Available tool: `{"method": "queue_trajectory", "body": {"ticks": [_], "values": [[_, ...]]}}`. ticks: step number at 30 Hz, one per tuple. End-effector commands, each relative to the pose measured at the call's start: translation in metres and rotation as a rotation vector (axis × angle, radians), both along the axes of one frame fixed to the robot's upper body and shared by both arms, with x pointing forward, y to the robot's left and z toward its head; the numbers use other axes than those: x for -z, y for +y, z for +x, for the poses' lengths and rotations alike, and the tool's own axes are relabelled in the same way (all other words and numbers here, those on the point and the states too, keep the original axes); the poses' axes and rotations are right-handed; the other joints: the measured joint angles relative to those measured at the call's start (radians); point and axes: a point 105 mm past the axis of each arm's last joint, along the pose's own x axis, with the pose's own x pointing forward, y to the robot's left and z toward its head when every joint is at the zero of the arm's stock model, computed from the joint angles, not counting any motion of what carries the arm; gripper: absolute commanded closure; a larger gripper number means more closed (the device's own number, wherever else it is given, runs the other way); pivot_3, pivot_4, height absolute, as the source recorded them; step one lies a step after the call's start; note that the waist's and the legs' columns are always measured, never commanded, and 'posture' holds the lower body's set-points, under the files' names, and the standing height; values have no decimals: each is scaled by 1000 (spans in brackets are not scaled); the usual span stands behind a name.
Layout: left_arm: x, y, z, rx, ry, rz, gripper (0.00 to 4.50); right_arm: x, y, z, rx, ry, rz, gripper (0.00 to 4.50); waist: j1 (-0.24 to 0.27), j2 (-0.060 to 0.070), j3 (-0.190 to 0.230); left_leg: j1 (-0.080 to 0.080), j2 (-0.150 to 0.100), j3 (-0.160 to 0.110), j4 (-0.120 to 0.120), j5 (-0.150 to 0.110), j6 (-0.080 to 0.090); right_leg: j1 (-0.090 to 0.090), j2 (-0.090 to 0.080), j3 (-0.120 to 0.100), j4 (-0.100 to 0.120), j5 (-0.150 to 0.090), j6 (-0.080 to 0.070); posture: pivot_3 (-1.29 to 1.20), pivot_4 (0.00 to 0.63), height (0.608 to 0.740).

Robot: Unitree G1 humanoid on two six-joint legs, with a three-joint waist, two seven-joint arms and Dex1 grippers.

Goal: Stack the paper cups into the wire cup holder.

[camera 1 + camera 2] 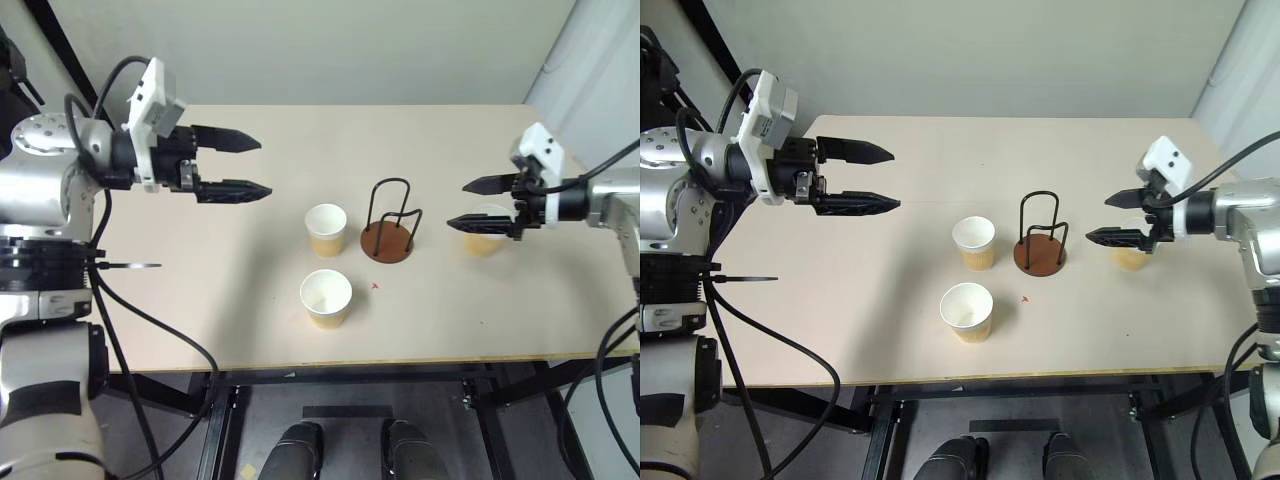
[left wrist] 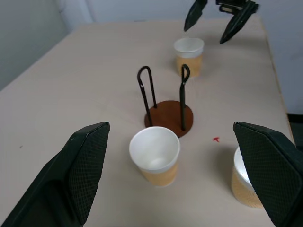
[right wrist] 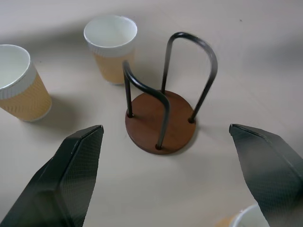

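Three paper cups stand upright on the table: one [image 1: 326, 229] just left of the wire cup holder [image 1: 388, 243], one [image 1: 326, 297] nearer the front edge, and one [image 1: 485, 234] to the holder's right. The holder is empty, its black loops rising from a brown disc [image 3: 160, 124]. My left gripper [image 1: 262, 168] hovers open above the table, well left of the cups, pointing at them. My right gripper [image 1: 458, 204] is open too, raised just left of and above the right-hand cup. Nothing sits between either pair of fingers [image 2: 83, 165].
The beige table [image 1: 200, 300] has its front edge close below the near cup, and bare surface spreads under the left gripper. A small red mark [image 1: 375, 286] lies in front of the holder. A wall runs behind the table.
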Motion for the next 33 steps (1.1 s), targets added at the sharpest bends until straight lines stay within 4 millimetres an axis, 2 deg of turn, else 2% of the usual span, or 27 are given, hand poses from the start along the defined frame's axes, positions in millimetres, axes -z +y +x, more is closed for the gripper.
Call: {"method": "queue_trajectory", "body": {"ticks": [1, 6, 17, 28, 31, 33], "values": [[-14, 6, -13, -10, -50, -7, 28, -2, 11, 3, -41, -25, -12, 57, -1, 0, 0, 0, 0, 0, 0, 0, 0, 0, 0, 0, 0, 0, 0, 0, 150, 740], [-19, 17, -23, -72, -77, -40, 28, 9, 25, 12, -73, -24, 1, 57, -1, 0, 0, -1, 0, 0, 0, 0, 0, 0, 0, 0, 0, 0, 0, 0, 150, 740], [-18, 32, -29, -154, -95, -49, 28, 18, 38, 26, -98, -46, -13, 57, 1, 0, 0, 0, 1, 0, 0, 1, -2, 0, 0, -1, 1, 3, -5, 0, 150, 740], [-18, 36, -34, -187, -104, -48, 28, 32, 27, 47, -19, -64, -74, 57, 2, 0, 0, 0, 1, 0, -1, 1, -3, -1, 0, 0, 1, 4, -6, 0, 150, 740], [-18, 37, -35, -195, -108, -43, 0, 34, 20, 51, 11, -68, -89, 640, 2, 0, 0, 0, 1, 0, -1, 0, -4, -2, 0, 0, 1, 4, -7, 0, 150, 740], [-18, 38, -35, -197, -109, -41, 0, 35, 18, 51, 15, -67, -92, 1316, 2, 0, 0, 0, 1, 0, -2, 0, -5, -2, 0, 0, 1, 4, -7, 0, 150, 740]]}}
